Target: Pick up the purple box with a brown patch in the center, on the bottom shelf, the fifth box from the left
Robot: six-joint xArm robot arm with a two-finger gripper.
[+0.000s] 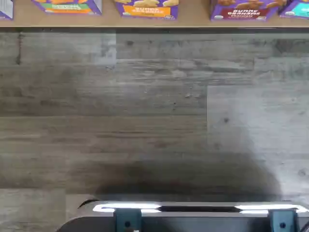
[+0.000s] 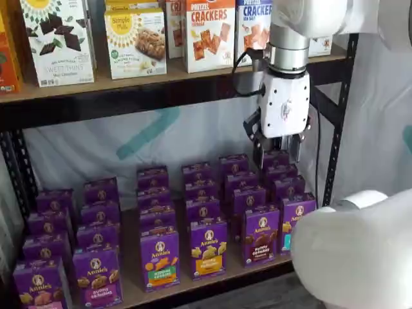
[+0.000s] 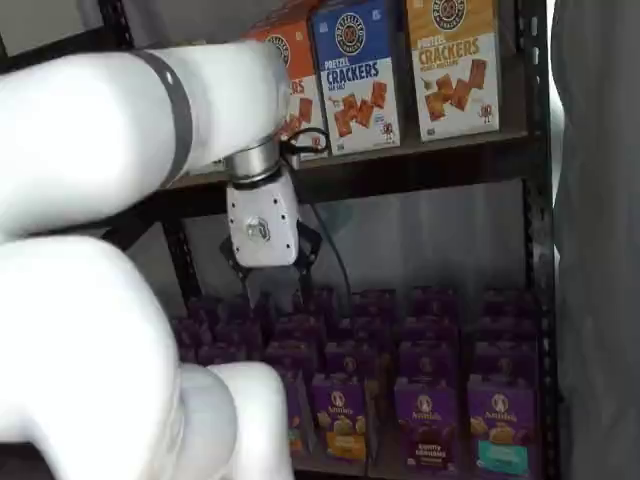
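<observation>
Purple box with the brown band stands at the front edge of the bottom shelf, in the front row between a yellow-orange-banded carton and a teal-banded one, which my own white arm link partly covers. In a shelf view the same box shows low down, its label too small to read, and my arm hides the left rows of cartons. My wrist view shows only the lower parts of the front cartons, cut off at the picture's edge, the brown-banded one among them, above grey plank floor; no fingers appear there, only the dark mount with teal brackets. My pincer hangs upright well above the back rows, pointing down, holding nothing; its black fingers merge with the dark cartons behind, so I cannot tell whether they are parted. In a shelf view its white body shows, the fingers nearly lost in shadow.
</observation>
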